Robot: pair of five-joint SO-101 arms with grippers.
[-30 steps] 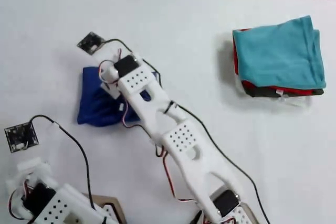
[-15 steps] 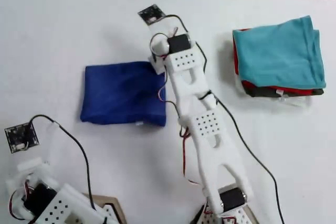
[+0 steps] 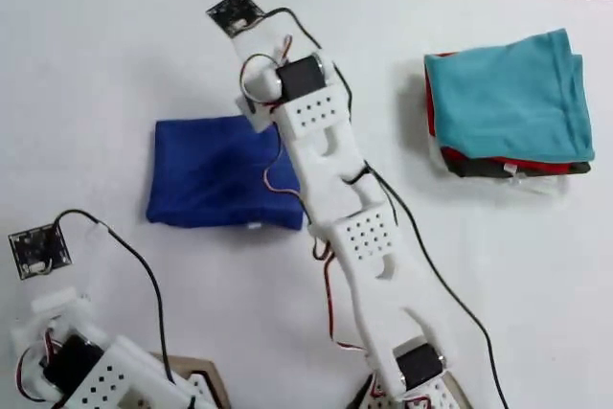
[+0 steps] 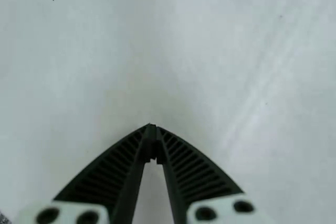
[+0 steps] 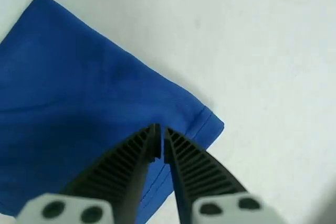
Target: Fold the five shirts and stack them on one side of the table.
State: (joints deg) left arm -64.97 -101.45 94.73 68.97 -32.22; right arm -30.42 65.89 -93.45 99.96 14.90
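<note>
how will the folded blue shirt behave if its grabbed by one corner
Likely floppy: the blue shirt is soft cloth, so its fold would probably fall open. It looks light and should slide on the smooth table.

Blue shirt (image 3: 215, 174): in the high view its right edge and upper right corner are covered by the right arm (image 3: 335, 189). In the right wrist view it runs out of the picture, and a strip is hidden behind the right hand (image 5: 159, 129).
Stack (image 3: 512, 166): the layers under the teal shirt (image 3: 503, 93) show as red, dark and whitish edges only; the number of shirts cannot be told.
Right arm: base cut off by the high view's lower edge.
Left arm (image 3: 86, 371): cut off at the high view's lower left corner.
Left hand (image 4: 151, 128): rear part runs out of the picture.
</note>
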